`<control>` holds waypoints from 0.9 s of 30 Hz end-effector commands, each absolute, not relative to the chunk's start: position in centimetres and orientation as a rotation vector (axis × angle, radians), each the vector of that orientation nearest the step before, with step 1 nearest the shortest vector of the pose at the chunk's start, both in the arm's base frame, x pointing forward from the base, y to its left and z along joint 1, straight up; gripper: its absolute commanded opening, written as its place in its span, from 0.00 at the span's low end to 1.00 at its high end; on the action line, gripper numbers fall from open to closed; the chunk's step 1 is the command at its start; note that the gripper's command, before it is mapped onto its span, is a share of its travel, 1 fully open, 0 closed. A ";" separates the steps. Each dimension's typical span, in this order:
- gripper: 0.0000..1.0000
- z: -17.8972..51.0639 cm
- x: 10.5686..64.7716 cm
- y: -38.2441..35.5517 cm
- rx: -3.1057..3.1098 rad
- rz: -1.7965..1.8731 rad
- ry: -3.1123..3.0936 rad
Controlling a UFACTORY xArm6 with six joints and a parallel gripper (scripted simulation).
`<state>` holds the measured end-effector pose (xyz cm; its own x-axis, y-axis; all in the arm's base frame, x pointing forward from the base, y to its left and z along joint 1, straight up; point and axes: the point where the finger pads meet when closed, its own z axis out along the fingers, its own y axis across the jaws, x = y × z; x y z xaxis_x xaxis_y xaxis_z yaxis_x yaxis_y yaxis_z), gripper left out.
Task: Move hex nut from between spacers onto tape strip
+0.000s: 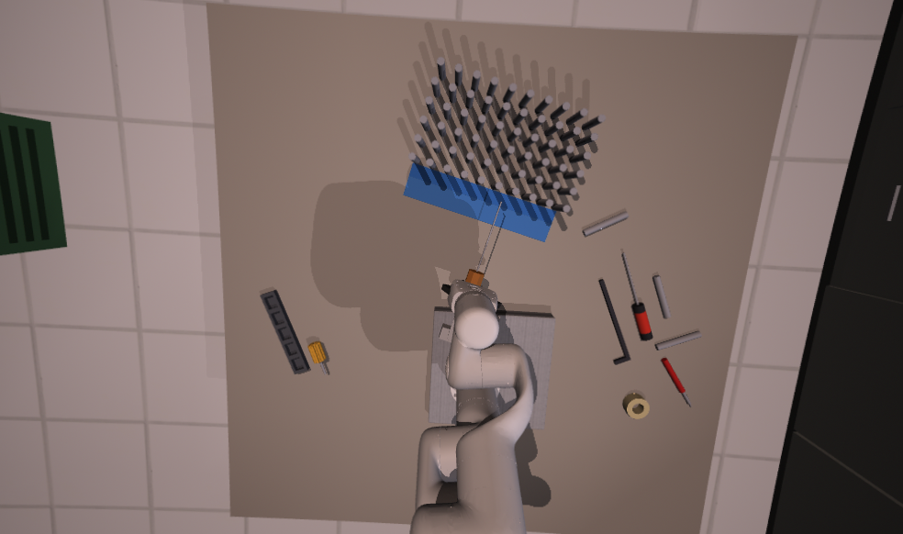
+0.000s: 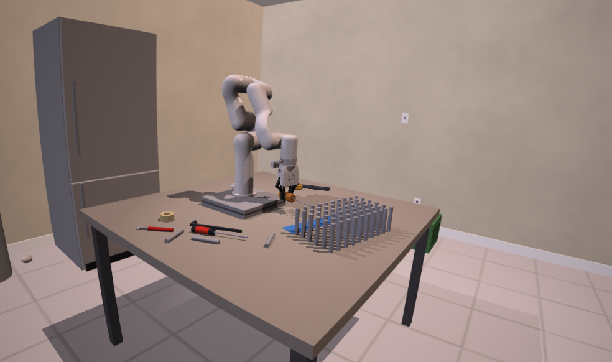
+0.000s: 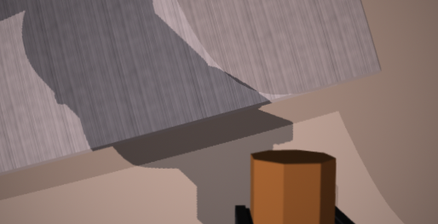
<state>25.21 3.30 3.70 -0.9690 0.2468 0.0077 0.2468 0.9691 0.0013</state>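
Note:
My gripper (image 1: 471,283) (image 2: 286,193) is shut on the orange-brown handle (image 1: 474,275) (image 2: 290,196) (image 3: 291,186) of the hook pick. It holds the pick low over the table, just in front of the arm's base plate (image 1: 541,358) (image 3: 170,62). The pick's thin shaft (image 1: 493,239) points at the spacers, and its tip lies over the blue tape strip (image 1: 454,192) (image 2: 288,227). The strip runs along the near edge of the block of upright grey spacers (image 1: 501,132) (image 2: 344,220). The hex nut does not show in any view; the spacers hide it.
Right of the arm lie loose grey spacers (image 1: 604,223) (image 1: 661,296), a black hex key (image 1: 613,321), a red-handled screwdriver (image 1: 641,318), a small red screwdriver (image 1: 674,378) and a tape roll (image 1: 634,403). Left lie a dark rack (image 1: 284,331) and a yellow-handled tool (image 1: 317,352).

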 end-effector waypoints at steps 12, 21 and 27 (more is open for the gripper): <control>0.00 2.1 25.4 3.3 -0.390 -0.005 -3.113; 0.00 2.0 25.4 3.3 -0.390 -0.005 -3.113; 0.00 1.8 25.4 3.3 -0.389 -0.005 -3.113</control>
